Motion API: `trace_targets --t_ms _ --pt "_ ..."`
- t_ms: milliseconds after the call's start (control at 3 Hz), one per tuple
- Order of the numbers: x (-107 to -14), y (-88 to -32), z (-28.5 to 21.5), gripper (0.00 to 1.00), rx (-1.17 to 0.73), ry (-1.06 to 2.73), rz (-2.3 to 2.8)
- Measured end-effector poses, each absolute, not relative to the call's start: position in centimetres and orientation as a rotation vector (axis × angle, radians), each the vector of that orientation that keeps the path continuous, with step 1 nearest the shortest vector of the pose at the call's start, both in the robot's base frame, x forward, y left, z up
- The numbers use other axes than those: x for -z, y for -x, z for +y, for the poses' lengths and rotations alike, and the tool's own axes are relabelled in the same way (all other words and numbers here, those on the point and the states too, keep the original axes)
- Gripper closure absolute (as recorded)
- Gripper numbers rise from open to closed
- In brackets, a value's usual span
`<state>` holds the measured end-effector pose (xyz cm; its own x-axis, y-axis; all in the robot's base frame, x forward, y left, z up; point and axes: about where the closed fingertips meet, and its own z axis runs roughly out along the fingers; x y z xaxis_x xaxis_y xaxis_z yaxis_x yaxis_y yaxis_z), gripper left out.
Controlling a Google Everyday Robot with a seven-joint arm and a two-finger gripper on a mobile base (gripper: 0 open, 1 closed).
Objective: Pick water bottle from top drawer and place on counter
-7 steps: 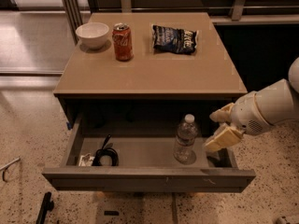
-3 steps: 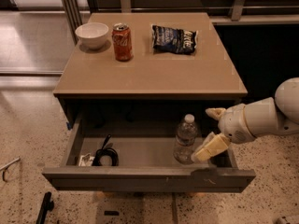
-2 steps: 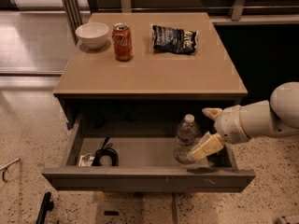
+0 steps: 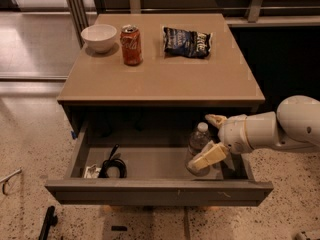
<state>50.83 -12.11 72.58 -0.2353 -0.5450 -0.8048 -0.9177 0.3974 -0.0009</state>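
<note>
Clear water bottle (image 4: 196, 143) in top drawer (image 4: 160, 192) | tool (image 4: 201, 141) closer, straddling it

Nothing you can read here, white script on the soda can (image 4: 132, 45) and pale lettering on the chip bag (image 4: 188, 41) both illegible to you, gripper (image 4: 202, 143) in the drawer (image 4: 160, 191), fingers spread around the bottle (image 4: 198, 135).

This looks like an office break area or robot test space. A speckled terrazzo floor (image 4: 30, 149) surrounds a lone cabinet whose counter (image 4: 165, 79) carries snacks: a bowl (image 4: 99, 36), a soda can (image 4: 132, 45) and a chip bag (image 4: 187, 41). In the open top drawer (image 4: 160, 191), the robot's gripper (image 4: 201, 141) sits with its fingers spread around a water bottle (image 4: 197, 138).
</note>
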Motion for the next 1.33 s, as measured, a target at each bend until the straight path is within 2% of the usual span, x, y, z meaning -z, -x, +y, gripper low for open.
trace_targets --t_ms 333,667,1000,1333 --pt "-72.3 -51.0 -11.08 0.06 -0.654 1.247 1.88" --pt "-72.3 -51.0 -11.08 0.25 -0.654 1.248 1.88" --pt "-72.3 -51.0 -11.08 0.56 -0.654 1.248 1.88" --pt "-72.3 -51.0 -11.08 0.79 -0.654 1.248 1.88"
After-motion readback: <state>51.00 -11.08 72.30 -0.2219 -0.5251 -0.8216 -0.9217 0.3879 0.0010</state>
